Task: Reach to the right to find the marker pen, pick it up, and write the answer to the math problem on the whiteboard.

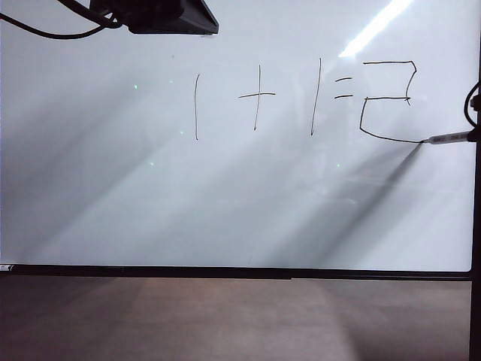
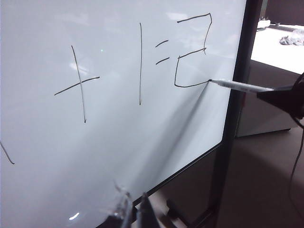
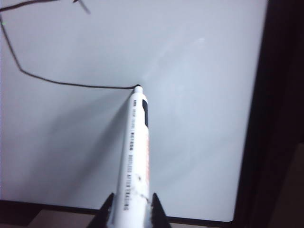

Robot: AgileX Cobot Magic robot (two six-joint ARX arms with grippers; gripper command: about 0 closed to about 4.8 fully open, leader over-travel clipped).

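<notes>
The whiteboard (image 1: 113, 188) fills most of the exterior view. On it the math problem (image 1: 255, 98) reads one plus one equals, and an angular 2 (image 1: 387, 101) is drawn after the equals sign. The light-grey marker pen (image 1: 447, 138) comes in from the right, with my right gripper (image 1: 473, 135) shut on its barrel. The dark tip touches the board at the end of the 2's bottom stroke. In the right wrist view the marker pen (image 3: 136, 152) sits between my right gripper's (image 3: 132, 211) black fingers. My left gripper (image 2: 135, 213) hangs near the board's top edge, fingers together, holding nothing.
A black arm part (image 1: 158, 15) and a cable hang at the board's top left. The board's black frame (image 1: 225, 272) runs along the bottom above a brown surface (image 1: 225, 323). A dark stand post (image 2: 237, 109) borders the board's right edge.
</notes>
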